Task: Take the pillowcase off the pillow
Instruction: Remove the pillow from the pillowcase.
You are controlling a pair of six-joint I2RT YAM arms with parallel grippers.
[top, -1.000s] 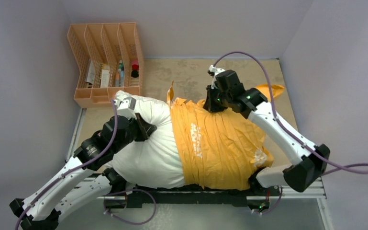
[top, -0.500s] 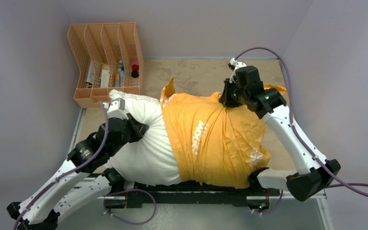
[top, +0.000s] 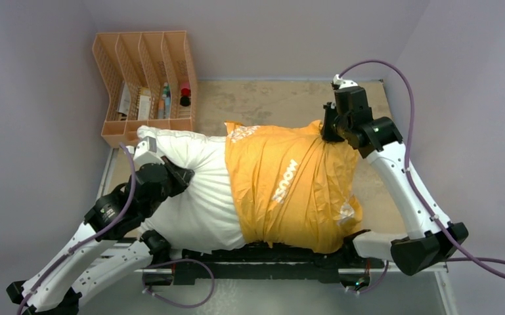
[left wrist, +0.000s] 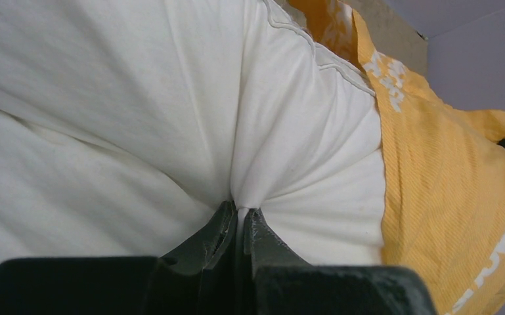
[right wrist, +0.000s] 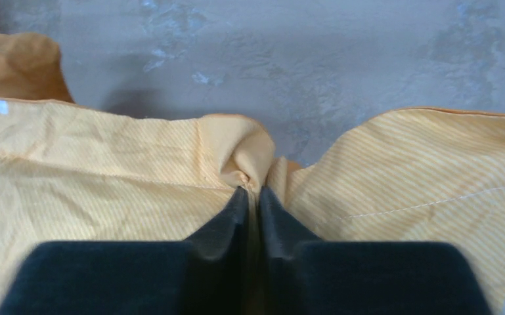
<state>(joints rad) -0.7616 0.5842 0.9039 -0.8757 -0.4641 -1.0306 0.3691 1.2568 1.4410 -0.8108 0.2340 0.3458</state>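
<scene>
The pillow (top: 194,197), plump and of smooth white fabric with a stitched seam, lay across the mottled beige table (top: 263,98), its left half bare. The pillowcase (top: 289,184), finely striped orange-yellow cloth with white lettering, sheathed the right half in taut diagonal creases. The left gripper (left wrist: 240,215) was pinched closed on a puckered fold of the pillow. The right gripper (right wrist: 253,191) was clamped on a gathered far edge of the pillowcase.

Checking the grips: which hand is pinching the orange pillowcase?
The right hand, shut on a fold of the pillowcase at its far edge; the left hand pinches the bare white pillow instead.
</scene>
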